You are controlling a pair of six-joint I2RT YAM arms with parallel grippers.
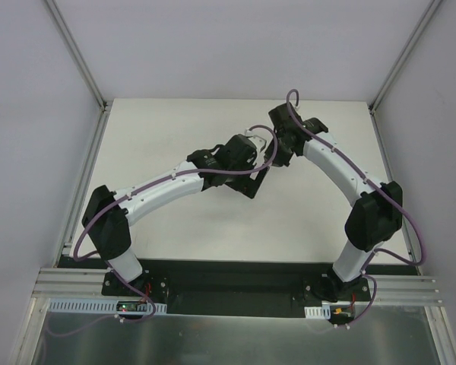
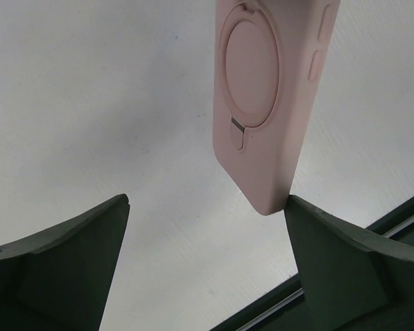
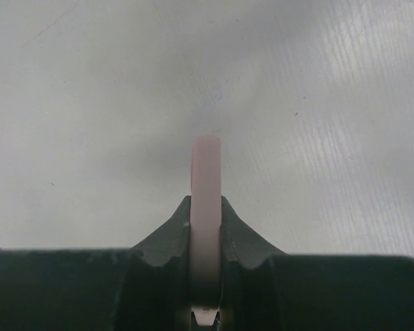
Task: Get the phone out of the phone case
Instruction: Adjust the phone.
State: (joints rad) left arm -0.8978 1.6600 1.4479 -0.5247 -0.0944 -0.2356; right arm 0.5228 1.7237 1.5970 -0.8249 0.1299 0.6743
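The salmon-pink phone case [image 2: 255, 103] hangs in the air over the white table, its back with a round ring stand facing the left wrist camera. My right gripper [image 3: 205, 201] is shut on it and holds it edge-on, the thin pink edge [image 3: 207, 179] rising between the two fingers. My left gripper [image 2: 207, 200] is open wide just below the case. The case's lower corner touches the tip of its right finger [image 2: 310, 227], and the left finger [image 2: 90, 234] stands well apart. The phone is hidden in every view. From above, both grippers [image 1: 252, 182] [image 1: 275, 156] meet over mid-table.
The white table [image 1: 175, 129] lies under both arms, walled by grey panels on the left, right and back. A dark rail [image 2: 400, 214] along the table's edge shows at the lower right of the left wrist view.
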